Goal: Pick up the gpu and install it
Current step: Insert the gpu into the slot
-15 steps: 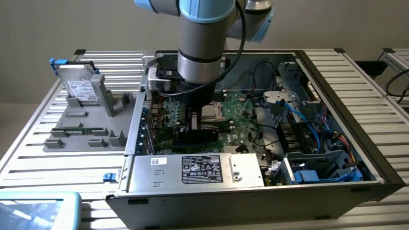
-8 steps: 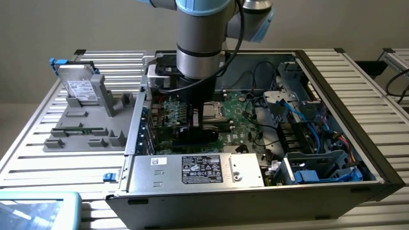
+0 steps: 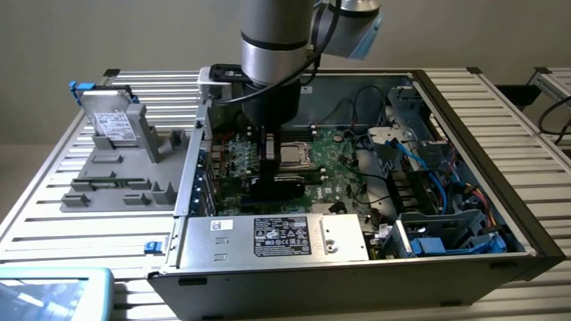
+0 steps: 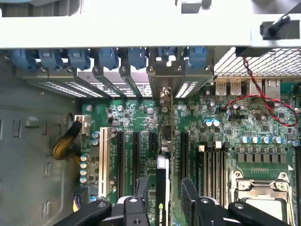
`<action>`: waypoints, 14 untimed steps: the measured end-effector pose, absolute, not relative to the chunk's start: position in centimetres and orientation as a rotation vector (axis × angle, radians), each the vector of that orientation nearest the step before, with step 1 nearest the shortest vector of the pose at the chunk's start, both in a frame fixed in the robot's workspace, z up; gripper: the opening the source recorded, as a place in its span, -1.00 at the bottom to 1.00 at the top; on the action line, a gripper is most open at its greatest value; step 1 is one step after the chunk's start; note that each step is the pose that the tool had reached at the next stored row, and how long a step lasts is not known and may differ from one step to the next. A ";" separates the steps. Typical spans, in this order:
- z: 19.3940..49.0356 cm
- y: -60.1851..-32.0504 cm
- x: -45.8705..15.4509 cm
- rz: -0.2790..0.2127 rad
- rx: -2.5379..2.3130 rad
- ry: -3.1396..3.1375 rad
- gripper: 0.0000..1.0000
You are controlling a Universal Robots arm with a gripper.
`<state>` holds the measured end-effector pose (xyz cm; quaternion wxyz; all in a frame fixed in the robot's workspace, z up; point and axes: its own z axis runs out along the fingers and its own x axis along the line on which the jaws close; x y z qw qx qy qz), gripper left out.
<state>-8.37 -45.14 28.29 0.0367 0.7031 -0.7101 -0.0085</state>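
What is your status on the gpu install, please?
Gripper open, fingers either side of the gpu. Gpu upright on edge over the motherboard slots, bracket at the rear slot row. Nothing seen in the way.

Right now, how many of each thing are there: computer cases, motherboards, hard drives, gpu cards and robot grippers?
Open dark metal computer case: 1
Large green motherboard: 1
Grey hard drive with white label: 1
Thin upright gpu card: 1
Black robot gripper: 1
Total: 5

A slatted metal table [image 3: 499, 114] is occupied by an open computer case [image 3: 357, 287] beside a grey fixture block [image 3: 116, 180].
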 end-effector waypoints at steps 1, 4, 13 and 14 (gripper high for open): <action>28.7 -45.1 -8.4 -0.026 2.159 -2.180 -0.15; 29.9 -45.1 -8.5 -0.025 2.158 -2.180 -0.15; 30.0 -45.1 -8.5 -0.025 2.158 -2.180 -0.15; 30.0 -45.1 -8.5 -0.025 2.158 -2.180 -0.15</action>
